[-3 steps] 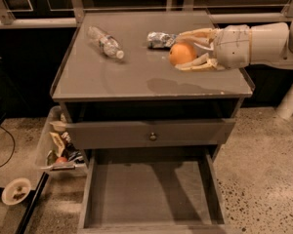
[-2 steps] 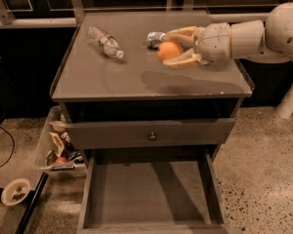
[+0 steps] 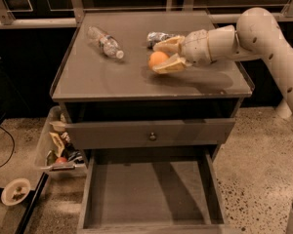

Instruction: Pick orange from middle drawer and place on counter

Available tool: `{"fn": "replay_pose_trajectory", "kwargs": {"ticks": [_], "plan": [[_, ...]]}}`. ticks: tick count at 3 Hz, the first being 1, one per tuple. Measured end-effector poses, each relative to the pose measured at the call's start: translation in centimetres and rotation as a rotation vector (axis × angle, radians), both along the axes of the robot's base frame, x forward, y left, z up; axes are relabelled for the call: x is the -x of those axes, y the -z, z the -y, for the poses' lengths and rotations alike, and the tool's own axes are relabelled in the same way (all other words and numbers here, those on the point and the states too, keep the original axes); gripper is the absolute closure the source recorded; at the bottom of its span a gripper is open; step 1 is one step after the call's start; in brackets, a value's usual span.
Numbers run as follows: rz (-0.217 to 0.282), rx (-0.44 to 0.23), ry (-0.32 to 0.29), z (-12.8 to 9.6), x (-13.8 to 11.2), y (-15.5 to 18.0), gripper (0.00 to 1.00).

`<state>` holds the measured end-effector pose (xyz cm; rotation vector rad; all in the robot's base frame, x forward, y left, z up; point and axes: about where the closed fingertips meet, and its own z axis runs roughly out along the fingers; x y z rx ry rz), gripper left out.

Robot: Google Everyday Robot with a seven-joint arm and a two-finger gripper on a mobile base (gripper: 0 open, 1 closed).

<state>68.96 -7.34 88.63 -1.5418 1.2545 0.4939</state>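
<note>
The orange sits between the two fingers of my gripper, low over the right middle of the counter. I cannot tell whether the fruit touches the surface. The gripper is shut on the orange, and the white arm reaches in from the right. The middle drawer stands pulled open below, and its grey floor is bare.
A clear plastic bottle lies at the back left of the counter. A crumpled foil packet lies just behind the gripper. A closed drawer front with a knob is above the open drawer. A bin of clutter and a white bowl are on the floor at left.
The gripper has carried the orange leftward and lower toward the counter surface. The bottle, the packet and the drawer have not moved.
</note>
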Motion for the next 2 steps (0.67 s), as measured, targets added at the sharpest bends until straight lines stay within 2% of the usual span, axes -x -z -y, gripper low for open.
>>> {"fn": "replay_pose_trajectory", "kwargs": {"ticks": [1, 2], "plan": [[-0.067, 0.019, 0.023, -0.19, -1.09, 1.79, 1.0], [-0.08, 0.022, 0.028, -0.23, -1.25, 2.07, 0.87]]}}
